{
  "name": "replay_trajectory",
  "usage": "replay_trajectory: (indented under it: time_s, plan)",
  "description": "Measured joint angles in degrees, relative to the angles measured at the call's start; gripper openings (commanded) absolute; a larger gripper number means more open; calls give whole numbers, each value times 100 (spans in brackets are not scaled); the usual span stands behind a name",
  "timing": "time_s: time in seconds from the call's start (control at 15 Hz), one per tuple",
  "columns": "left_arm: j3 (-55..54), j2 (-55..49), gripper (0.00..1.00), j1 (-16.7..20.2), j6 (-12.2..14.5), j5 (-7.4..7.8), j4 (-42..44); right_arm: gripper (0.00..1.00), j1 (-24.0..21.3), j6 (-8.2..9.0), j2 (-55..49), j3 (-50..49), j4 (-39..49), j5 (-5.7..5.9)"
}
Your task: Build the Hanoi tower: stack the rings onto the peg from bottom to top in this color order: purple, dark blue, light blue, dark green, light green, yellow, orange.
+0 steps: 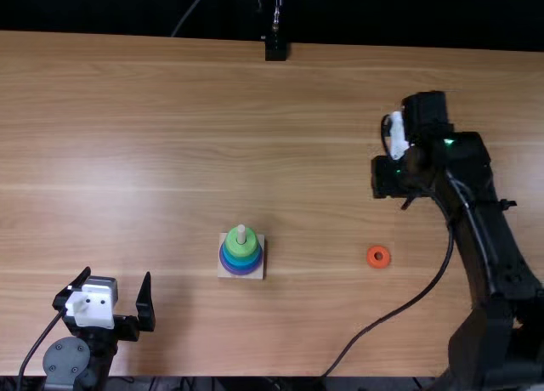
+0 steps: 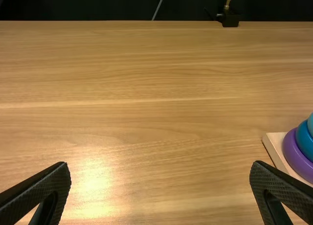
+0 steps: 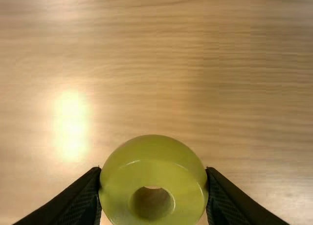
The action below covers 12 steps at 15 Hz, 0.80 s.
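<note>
Now the danger is the drop: the yellow ring [image 3: 153,159] is gripped by its rounded rim, and a slight tilt or uneven squeeze could let it roll or slip from the right gripper [image 3: 153,173]. Then there's the peg [image 1: 241,231], and only a short tip pokes above the light green ring [image 1: 241,248]! Line up a touch off-centre and yellow could snag on that tip, perch crooked, or shove the wooden base [image 1: 224,273] aside. A low approach could also clip the stack, or knock the orange ring [image 1: 371,257], which lies loose on the table right of centre in the top view, between the arm and the tower.

So where's yellow? Right between the right gripper's fingers, pinched from opposite sides, its hole facing the wrist camera. That gripper is in the right half of the top view, about halfway down, well apart from the tower. And the left gripper [image 1: 117,274]? Lower left of that same frame, fingers spread wide, nothing between them, tower well off to its right!
</note>
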Motion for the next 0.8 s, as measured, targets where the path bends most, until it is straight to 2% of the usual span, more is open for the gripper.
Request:
replay_trajectory:
  time_s: [0.2,0.47,0.8]
  plan:
    - [0,0,100,-2,0,0,0,0,800,-48,-317,216,-330,4]
    - [0,0,100,0,-2,0,0,0,1902,-205,-501,509,-391,-4]
    - [0,0,100,0,0,2,2,0,2594,-229,-501,715,-649,-17]
